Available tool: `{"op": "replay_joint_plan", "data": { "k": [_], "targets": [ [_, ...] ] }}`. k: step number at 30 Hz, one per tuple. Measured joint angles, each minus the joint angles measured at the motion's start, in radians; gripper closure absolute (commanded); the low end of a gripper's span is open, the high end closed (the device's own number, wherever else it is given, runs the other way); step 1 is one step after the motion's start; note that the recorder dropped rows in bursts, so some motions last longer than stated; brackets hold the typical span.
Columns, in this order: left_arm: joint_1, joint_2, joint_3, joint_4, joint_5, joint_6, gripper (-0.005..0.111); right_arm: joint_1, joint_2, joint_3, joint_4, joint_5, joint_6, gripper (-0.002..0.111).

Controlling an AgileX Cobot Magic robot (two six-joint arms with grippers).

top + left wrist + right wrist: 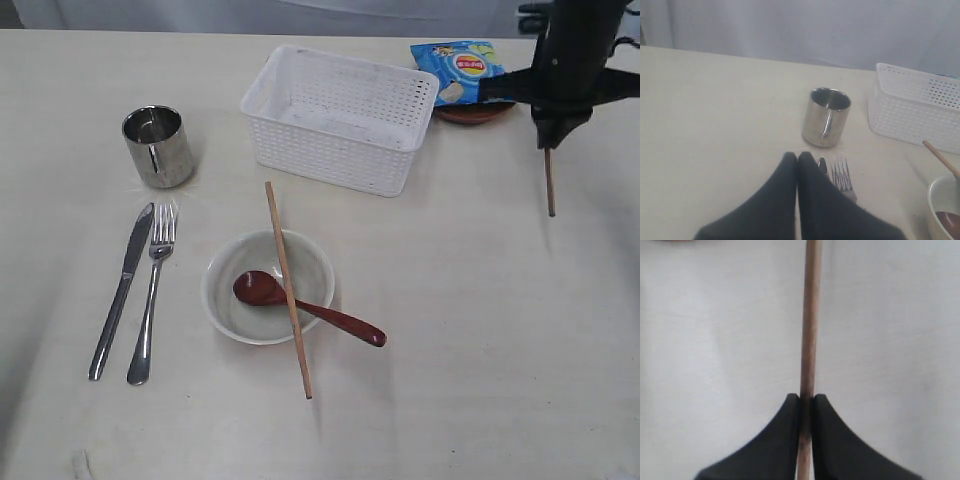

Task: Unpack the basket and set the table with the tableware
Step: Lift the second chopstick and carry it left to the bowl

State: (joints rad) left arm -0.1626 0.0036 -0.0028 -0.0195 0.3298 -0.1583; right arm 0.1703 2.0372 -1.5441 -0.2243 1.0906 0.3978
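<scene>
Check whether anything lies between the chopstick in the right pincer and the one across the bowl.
Nothing visible does: only bare table lies between the held chopstick and the laid chopstick on the bowl. The basket sits behind that line. The spoon handle juts out toward that side.

Open pale cream bench [450,330] lay between the off-white round bowl [225,300] and the held wooden chopstick [549,185] hanging from the right end effector [548,143]. Obstacles were the white lattice plastic basket [330,155] beyond the bowl, the shiny steel cup [158,147], steel knife [122,290] and steel fork [150,300] at left, and the loose wooden chopstick [288,290] across the bowl.
</scene>
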Motion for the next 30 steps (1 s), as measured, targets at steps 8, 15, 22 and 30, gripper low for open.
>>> {"op": "replay_joint_plan", "data": {
  "k": [8,15,22,30],
  "targets": [
    [0.000,0.000,0.000,0.000,0.000,0.000,0.107,0.092,-0.210,0.000,0.371,-0.034,-0.207,0.109],
    [0.000,0.000,0.000,0.000,0.000,0.000,0.107,0.385,-0.228,0.000,0.442,-0.039,-0.262,0.109],
    [0.000,0.000,0.000,0.000,0.000,0.000,0.107,0.592,-0.174,0.000,0.439,-0.039,-0.244,0.109],
    [0.000,0.000,0.000,0.000,0.000,0.000,0.107,0.694,-0.142,0.096,0.439,-0.065,-0.207,0.109]
  ]
}}
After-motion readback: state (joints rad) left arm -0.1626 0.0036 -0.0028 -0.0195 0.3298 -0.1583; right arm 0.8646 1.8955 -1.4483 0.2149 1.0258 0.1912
